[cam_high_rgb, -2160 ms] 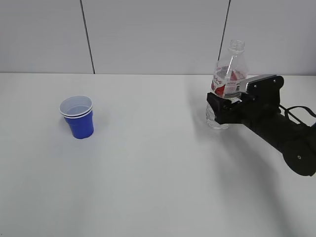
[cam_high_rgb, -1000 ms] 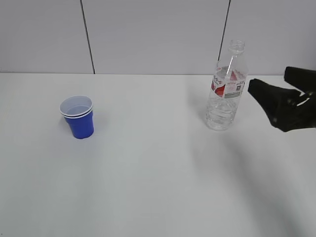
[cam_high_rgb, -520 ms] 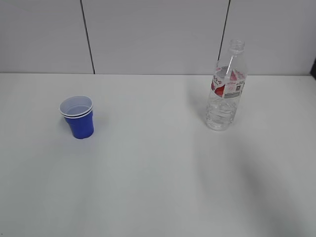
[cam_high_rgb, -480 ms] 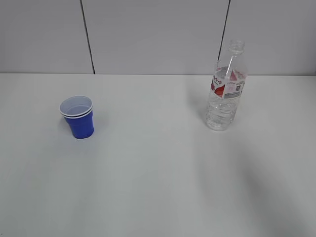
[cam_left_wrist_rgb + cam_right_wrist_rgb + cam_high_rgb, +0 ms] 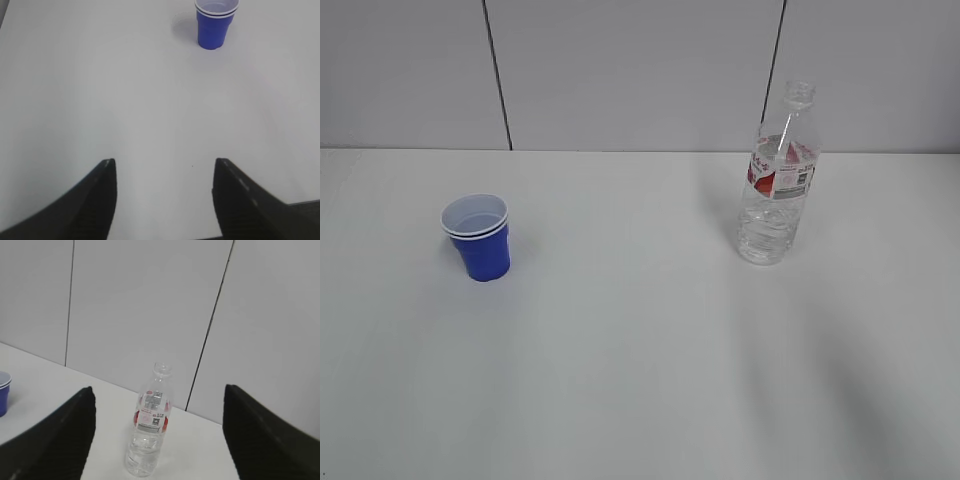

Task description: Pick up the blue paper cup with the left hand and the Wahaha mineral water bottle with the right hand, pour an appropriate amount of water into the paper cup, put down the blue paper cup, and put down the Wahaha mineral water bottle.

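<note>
Both grippers, left and right, gape wide and empty; blue cup and uncapped bottle stand well apart on the table.

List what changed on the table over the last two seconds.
The right gripper let go of the Wahaha mineral water bottle and drew back to the right, out of the exterior view; its jaws are now open. The bottle and the blue paper cup stayed upright where they were.

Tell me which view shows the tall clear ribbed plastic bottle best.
The exterior view: the tall clear ribbed plastic bottle stands whole, close and sharp, label readable as red and white. The right wrist view shows it whole too, between open fingers. The left wrist view misses it.
</note>
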Controlling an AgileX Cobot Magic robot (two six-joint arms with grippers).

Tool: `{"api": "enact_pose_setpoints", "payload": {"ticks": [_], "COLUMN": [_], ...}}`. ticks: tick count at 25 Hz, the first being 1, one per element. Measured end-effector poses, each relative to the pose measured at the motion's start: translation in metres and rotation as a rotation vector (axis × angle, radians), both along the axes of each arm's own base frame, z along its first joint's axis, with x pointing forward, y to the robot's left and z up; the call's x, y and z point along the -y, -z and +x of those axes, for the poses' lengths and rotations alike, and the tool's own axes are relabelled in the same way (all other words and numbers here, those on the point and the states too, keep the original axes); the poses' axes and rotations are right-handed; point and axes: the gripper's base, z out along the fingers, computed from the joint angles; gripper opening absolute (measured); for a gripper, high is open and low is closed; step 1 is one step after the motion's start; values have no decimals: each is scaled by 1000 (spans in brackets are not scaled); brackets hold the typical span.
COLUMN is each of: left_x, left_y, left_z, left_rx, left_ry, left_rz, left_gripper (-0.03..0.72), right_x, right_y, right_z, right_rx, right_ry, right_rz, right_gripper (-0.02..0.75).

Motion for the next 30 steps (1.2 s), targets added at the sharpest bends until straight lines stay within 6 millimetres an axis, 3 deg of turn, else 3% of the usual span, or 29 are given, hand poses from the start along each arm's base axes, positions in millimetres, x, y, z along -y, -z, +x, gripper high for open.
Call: {"api": "enact_pose_setpoints", "payload": {"ticks": [24,30], "left_x": [0,0], "left_y": [0,0], "left_z": [0,0], "left_rx": [0,0], "left_ry": [0,0], "left_rz": [0,0], "left_gripper": [459,459], "right_x": [0,5], "right_y": [1,-3], "right_z": [0,1], "right_rx": [-26,-1], "right_ry": [-5,44], "right_rz": [52,149], "right_gripper": [588,588]}}
